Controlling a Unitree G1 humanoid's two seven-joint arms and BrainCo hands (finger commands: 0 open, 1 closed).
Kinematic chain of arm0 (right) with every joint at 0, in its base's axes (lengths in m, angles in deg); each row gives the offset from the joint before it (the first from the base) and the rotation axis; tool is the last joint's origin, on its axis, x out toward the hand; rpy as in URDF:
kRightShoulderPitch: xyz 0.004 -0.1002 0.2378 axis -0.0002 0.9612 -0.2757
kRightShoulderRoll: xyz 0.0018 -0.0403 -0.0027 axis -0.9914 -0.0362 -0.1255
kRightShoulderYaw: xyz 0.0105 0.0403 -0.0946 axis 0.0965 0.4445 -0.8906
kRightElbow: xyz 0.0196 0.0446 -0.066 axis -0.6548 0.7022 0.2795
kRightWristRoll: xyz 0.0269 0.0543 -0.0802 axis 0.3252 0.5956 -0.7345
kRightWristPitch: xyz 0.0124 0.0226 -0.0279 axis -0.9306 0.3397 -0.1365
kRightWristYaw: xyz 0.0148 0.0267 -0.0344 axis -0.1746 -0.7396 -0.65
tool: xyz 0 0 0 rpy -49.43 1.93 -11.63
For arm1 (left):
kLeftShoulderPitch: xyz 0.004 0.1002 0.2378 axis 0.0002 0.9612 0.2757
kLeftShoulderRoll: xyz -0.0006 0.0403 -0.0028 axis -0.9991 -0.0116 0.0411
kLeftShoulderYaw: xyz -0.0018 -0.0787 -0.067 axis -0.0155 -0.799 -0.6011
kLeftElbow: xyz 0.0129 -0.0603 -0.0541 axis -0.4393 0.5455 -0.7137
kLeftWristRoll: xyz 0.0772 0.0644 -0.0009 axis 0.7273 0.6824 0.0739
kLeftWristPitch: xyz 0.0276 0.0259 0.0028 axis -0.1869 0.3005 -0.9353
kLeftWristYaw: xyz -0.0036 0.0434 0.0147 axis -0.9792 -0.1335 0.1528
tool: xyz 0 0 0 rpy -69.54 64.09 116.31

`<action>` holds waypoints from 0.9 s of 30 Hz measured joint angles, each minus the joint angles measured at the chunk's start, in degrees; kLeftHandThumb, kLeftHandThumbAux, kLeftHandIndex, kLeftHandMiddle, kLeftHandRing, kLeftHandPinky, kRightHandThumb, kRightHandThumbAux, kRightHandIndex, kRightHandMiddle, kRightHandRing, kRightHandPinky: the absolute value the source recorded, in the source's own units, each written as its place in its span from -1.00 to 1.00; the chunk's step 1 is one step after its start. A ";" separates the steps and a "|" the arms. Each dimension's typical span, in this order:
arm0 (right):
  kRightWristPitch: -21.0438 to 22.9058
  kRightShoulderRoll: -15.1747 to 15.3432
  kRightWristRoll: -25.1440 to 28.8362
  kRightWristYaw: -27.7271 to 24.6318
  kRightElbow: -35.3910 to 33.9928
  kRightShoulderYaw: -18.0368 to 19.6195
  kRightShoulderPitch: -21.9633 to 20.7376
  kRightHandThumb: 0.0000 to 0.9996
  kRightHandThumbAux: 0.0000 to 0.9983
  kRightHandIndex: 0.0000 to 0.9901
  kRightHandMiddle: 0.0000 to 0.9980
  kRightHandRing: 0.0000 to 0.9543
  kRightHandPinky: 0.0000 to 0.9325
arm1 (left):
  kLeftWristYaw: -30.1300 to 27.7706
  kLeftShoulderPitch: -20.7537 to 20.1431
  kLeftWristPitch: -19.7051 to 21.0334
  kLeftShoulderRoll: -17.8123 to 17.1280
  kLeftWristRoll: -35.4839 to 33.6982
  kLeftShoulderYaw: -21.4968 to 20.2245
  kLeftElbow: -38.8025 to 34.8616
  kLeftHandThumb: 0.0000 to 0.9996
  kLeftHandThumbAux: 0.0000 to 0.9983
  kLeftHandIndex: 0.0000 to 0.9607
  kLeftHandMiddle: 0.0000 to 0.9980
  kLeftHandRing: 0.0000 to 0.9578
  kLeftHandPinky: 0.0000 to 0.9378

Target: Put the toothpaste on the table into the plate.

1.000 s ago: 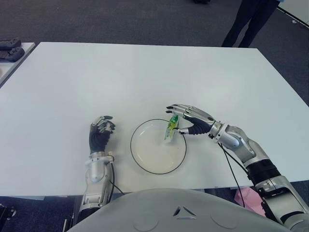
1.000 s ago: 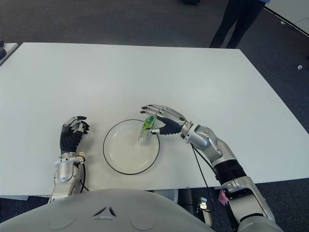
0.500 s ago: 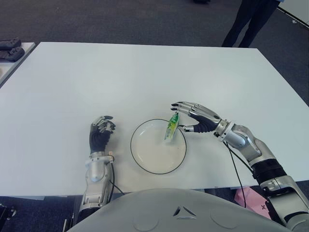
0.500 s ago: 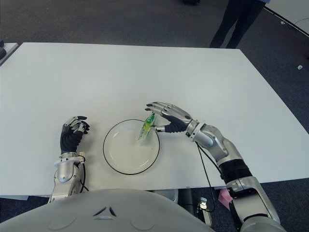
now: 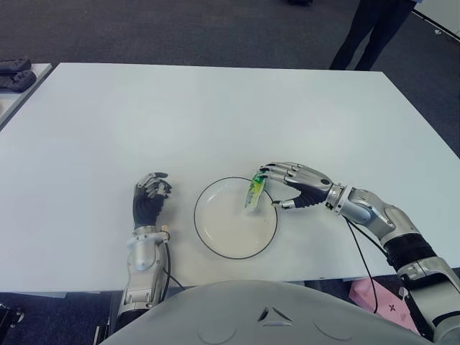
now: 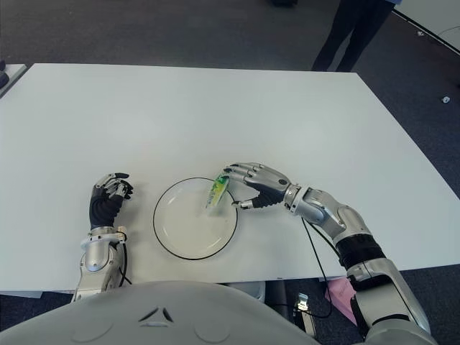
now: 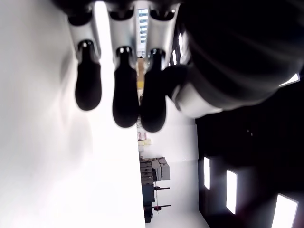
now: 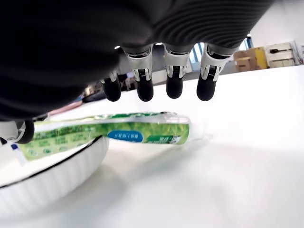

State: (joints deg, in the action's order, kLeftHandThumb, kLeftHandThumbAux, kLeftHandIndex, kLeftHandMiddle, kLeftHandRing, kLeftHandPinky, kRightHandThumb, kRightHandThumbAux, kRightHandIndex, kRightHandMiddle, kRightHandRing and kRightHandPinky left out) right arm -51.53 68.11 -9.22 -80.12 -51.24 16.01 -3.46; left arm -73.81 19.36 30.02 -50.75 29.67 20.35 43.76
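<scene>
A dark carpeted floor (image 5: 180,29) surrounds the white tabletop (image 5: 215,115), and a person's legs (image 5: 366,29) stand past its far right corner. At the far left edge, dark objects (image 5: 14,72) lie on a neighbouring surface; what they are cannot be told. The tabletop carries only a white plate (image 5: 236,218) with a thin dark rim, near the front edge, and nothing stands between it and either hand.

The toothpaste (image 5: 254,191), a green and white tube, lies tilted across the plate's far right rim: one end is down inside the plate, the other juts out over the rim above the tabletop, as the right wrist view (image 8: 109,130) shows plainly.

A second ago the right hand (image 5: 291,185) had the tube pinched between thumb and fingers over the plate. Since then it has let go and drawn back to the right, the forearm lying lower and flatter along the tabletop. Now the hand is just right of the plate, palm down, its fingers (image 8: 173,78) loosely bent and hanging over the tube's outer end with a gap between, holding nothing. The tube has kept its place on the rim.

The left hand (image 5: 149,198) shows left of the plate, unchanged, fingers (image 7: 126,95) curled in toward the palm and empty.
</scene>
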 measured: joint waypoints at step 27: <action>3.07 6.69 -27.17 22.61 -3.25 -11.48 -8.55 0.03 -0.61 -1.00 -1.00 -1.00 -1.00 | 0.01 0.60 -0.33 0.49 0.22 0.03 -0.26 0.41 0.44 -0.10 0.23 0.28 0.31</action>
State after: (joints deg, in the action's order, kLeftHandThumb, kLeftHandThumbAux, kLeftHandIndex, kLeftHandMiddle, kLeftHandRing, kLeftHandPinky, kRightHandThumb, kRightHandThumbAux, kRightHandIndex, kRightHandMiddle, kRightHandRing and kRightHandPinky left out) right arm -48.46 74.80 -36.39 -57.51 -54.49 4.54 -12.01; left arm -73.80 19.96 29.69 -50.26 29.89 20.38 43.50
